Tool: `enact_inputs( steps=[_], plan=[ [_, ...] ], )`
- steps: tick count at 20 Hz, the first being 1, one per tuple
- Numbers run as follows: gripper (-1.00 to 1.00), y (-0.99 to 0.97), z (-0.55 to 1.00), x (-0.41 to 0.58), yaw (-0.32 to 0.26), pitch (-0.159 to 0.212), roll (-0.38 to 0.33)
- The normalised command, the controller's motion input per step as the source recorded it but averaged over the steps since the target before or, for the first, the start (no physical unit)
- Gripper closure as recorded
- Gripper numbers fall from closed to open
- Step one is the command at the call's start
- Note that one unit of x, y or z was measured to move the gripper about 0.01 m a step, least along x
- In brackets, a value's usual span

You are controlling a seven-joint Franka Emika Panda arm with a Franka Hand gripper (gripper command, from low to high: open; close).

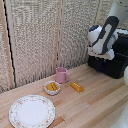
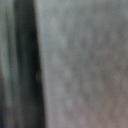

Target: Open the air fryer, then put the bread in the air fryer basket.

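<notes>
Right now the white arm's pale end piece, the pincer (image 1: 96, 50), is up against the front of the large glossy black boxy air fryer (image 1: 116, 60), out at about three o'clock in the exterior view. The fingertips are buried against the dark appliance, so I cannot tell whether the pincer is spread or closed, and the short black bar handle can't be picked out. The wrist view is no help: a grey blur with a dark band down one side.

Judging by that, this is the opening step, gripping the handle, with the drawer seemingly not yet pulled. Next up calls for a straight pull outward.

Meanwhile the small golden-brown rectangular bread stick (image 1: 77, 87) lies on the pale wooden counter (image 1: 95, 100), around six o'clock, untouched, between a pink mug (image 1: 61, 75) and the fryer, near a small white bowl of yellow chunks (image 1: 52, 87). A patterned white plate (image 1: 32, 111) sits at eight o'clock.
</notes>
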Motion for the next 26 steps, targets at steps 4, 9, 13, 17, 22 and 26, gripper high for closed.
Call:
enact_inputs(
  steps=[4,9,13,17,22,26],
  plan=[
    [1.0,0.57,0.71,-0.091,-0.145,-0.088,0.084],
    [1.0,0.71,0.67,-0.076,-0.102,-0.055,0.009],
    [1.0,0.75,0.52,-0.049,-0.105,-0.03,0.0],
    [1.0,0.79,0.38,-0.194,-0.07,-0.019,-0.001],
    [1.0,0.83,0.28,-0.416,-0.013,-0.015,-0.025],
    [1.0,0.79,0.09,-0.544,0.0,-0.05,-0.04]
  ],
)
